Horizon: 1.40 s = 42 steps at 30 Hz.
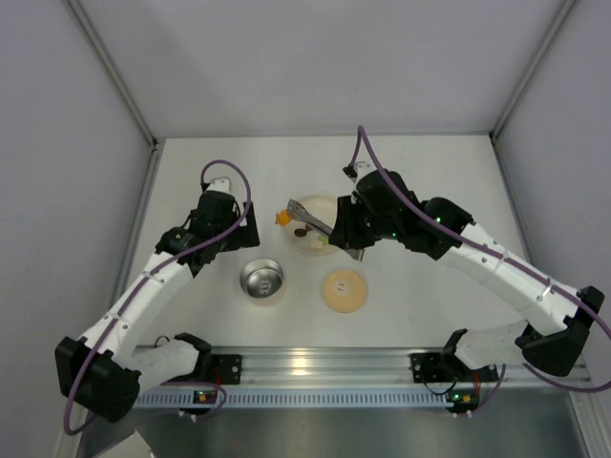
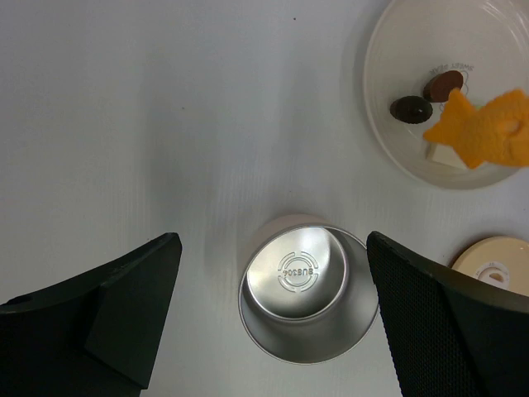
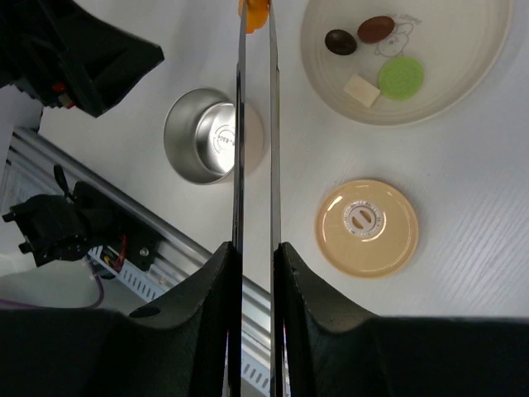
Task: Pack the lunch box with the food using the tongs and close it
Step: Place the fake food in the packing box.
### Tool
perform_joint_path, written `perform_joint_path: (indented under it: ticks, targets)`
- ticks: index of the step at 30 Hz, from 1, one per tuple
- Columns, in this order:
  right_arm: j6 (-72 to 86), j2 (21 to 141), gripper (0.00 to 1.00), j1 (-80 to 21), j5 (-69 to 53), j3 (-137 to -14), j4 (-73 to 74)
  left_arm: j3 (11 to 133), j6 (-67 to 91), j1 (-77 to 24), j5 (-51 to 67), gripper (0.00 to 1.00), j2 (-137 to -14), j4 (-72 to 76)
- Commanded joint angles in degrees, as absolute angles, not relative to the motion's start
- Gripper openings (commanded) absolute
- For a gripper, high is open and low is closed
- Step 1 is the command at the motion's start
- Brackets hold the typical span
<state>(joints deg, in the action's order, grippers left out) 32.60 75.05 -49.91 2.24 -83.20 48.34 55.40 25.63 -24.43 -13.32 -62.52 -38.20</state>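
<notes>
- Lunch box (image 1: 262,281) stands open and empty on the table between my two arms. Its lid (image 1: 344,290) lies flat just beside it, leaving the mouth free for packing.
- My right gripper (image 3: 252,248) is clamped narrow around the tongs (image 3: 240,149), squeezing the two arms nearly parallel so that the tips pinch the orange piece (image 1: 282,218).
- That piece hangs off the plate's left edge, not yet over the box. I judge this to be the carry step.
- My left gripper (image 2: 273,240) hovers above the box with its jaws wide and holds nothing, perhaps placed to steady the box.
- On the plate (image 3: 455,83) I count two brown pieces (image 3: 340,41), one green disc (image 3: 401,77) and one cream piece (image 3: 362,89).
- Totals: five food pieces, one box, one lid, one plate, one pair of tongs.
</notes>
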Motion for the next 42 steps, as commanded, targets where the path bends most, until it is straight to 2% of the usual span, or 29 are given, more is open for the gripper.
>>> perform_joint_path:
  ticks: [1, 12, 23, 33, 42]
  targets:
    - [33.9, 71.7, 0.11, -53.5, 1.0, -82.6, 50.9, 57.7, 26.5, -24.4, -15.4, 0.99, -62.3, -38.4]
    - [38.4, 70.6, 0.11, -62.7, 2.4, -76.2, 48.4, 58.6, 27.5, -24.3, -22.2, 0.99, -59.2, -38.3]
    - [39.6, 74.1, 0.12, -66.5, 1.5, -75.0, 44.2, 58.7, 28.9, -23.6, -26.5, 0.99, -59.1, -40.2]
    - [38.8, 78.0, 0.34, -66.5, 1.2, -78.0, 43.2, 58.5, 28.7, -23.6, -26.0, 0.99, -59.2, -40.3]
    - [36.8, 78.5, 0.38, -66.4, 4.6, -84.6, 46.7, 58.3, 28.8, -23.7, -25.7, 0.99, -59.0, -40.3]
